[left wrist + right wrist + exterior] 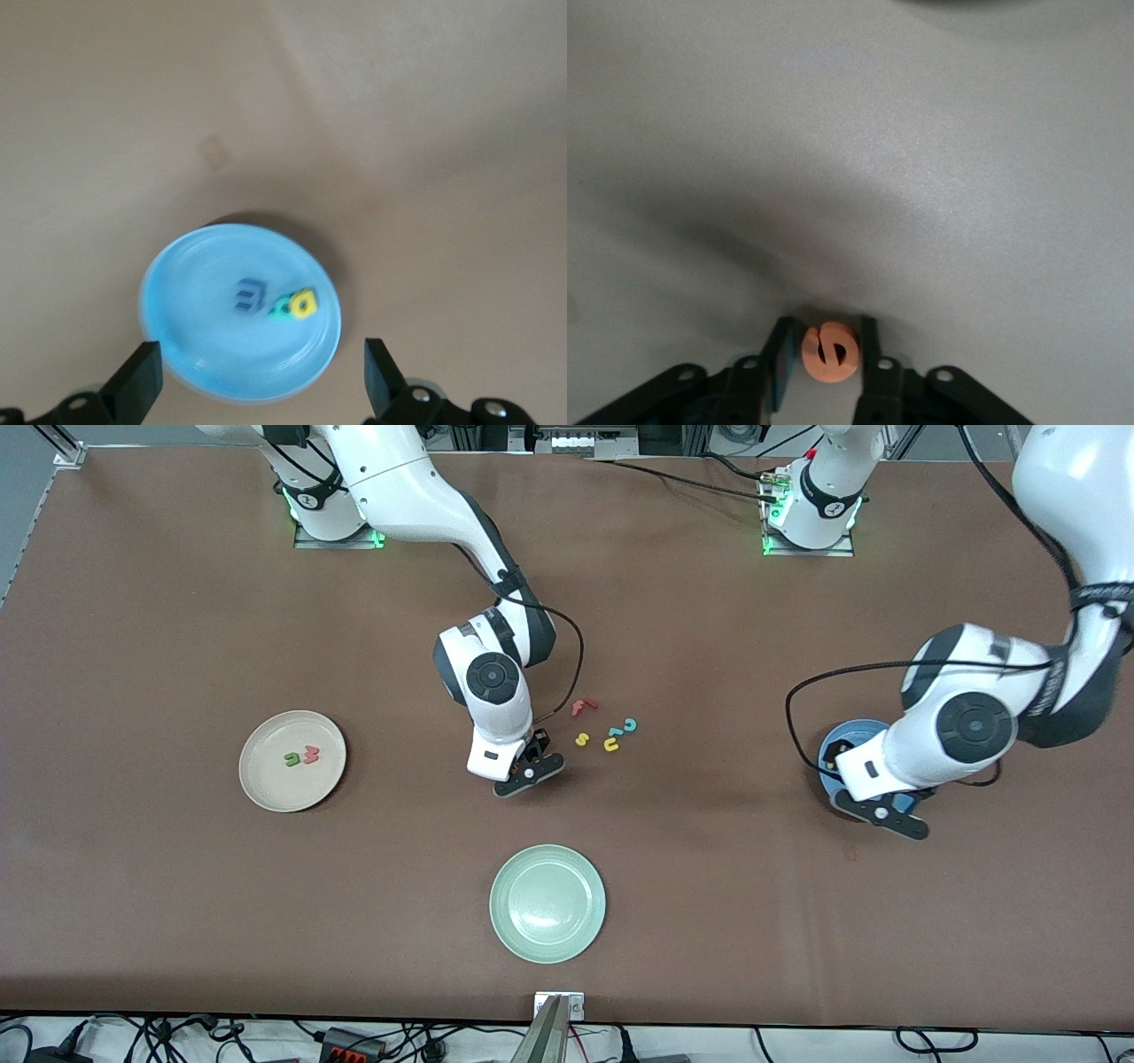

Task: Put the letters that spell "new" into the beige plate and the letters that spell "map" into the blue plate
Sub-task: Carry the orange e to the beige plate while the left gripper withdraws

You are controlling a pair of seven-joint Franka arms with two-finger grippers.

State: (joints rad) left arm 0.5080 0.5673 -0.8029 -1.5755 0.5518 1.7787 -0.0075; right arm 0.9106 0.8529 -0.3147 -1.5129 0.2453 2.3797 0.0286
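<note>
Right gripper (824, 354) clamped on the orange e (830, 352), beige plate (257, 788) at nine o'clock from it; left gripper (261, 376) spread wide over the blue plate (186, 283).

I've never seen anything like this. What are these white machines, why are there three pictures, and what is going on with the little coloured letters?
They are two robot arms. One picture looks down from across the table; the others come from cameras on each wrist. The right hand is shut on the orange e, over bare table beside leftover letters. The left hand is open above the blue plate, which holds a blue m, teal a and yellow p. The beige plate holds a green n and red w. A mint plate lies nearest the front camera.
</note>
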